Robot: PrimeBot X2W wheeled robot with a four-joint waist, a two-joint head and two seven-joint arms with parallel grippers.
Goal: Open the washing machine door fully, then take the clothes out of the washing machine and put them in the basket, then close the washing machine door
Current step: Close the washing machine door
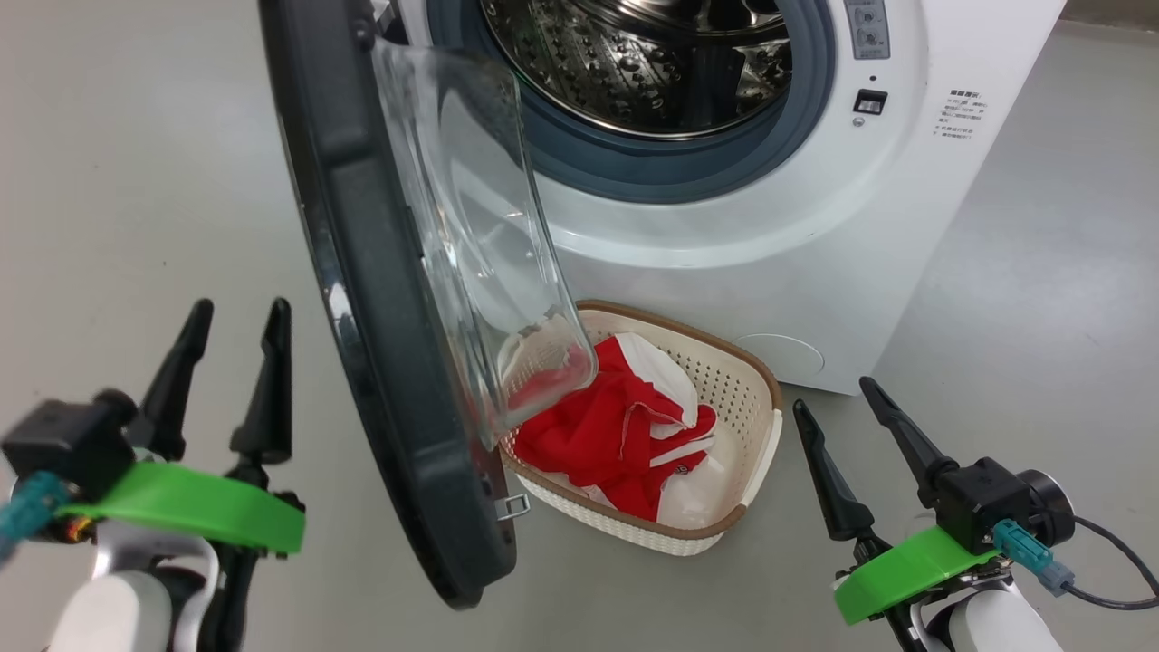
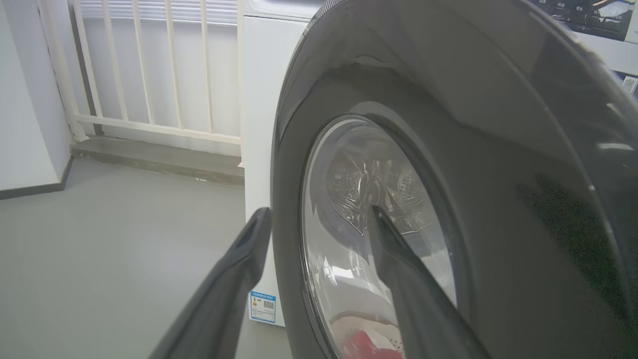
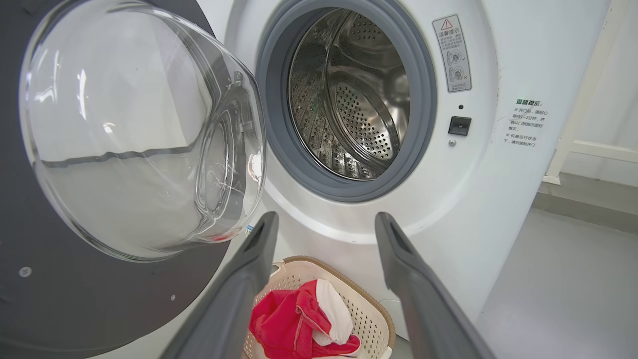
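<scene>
Head view, starting from my left: the left gripper (image 1: 242,310) sits low with both dark fingers (image 1: 270,389) spread wide, open and gripping nothing. Just to its right stands the washing machine door (image 1: 380,299), swung well out, its black outer face turned toward that hand. A sliver of floor (image 1: 136,181) shows between the fingertips and the rim. Down the left wrist view the fingers point at that glossy face, one on either side of the door's near edge, and I cannot tell from there whether they touch it.

On the side of the door away from the left hand, the clear glass bowl (image 1: 480,226) bulges toward my right hand. Below the bowl, between my two hands and nearer the right one, the basket (image 1: 765,398) sits on the floor close to the foot of the washing machine (image 1: 797,272). The clothes (image 1: 607,435) lie in it, red with white trim and white cloth underneath.

Beyond the basket, ahead of the right hand, the drum (image 3: 359,109) shows perforated steel inside its grey gasket (image 3: 422,129). The right gripper (image 1: 831,394) hovers just right of the basket, fingers apart, open and holding nothing. In its wrist view the basket lies low between its fingers.
</scene>
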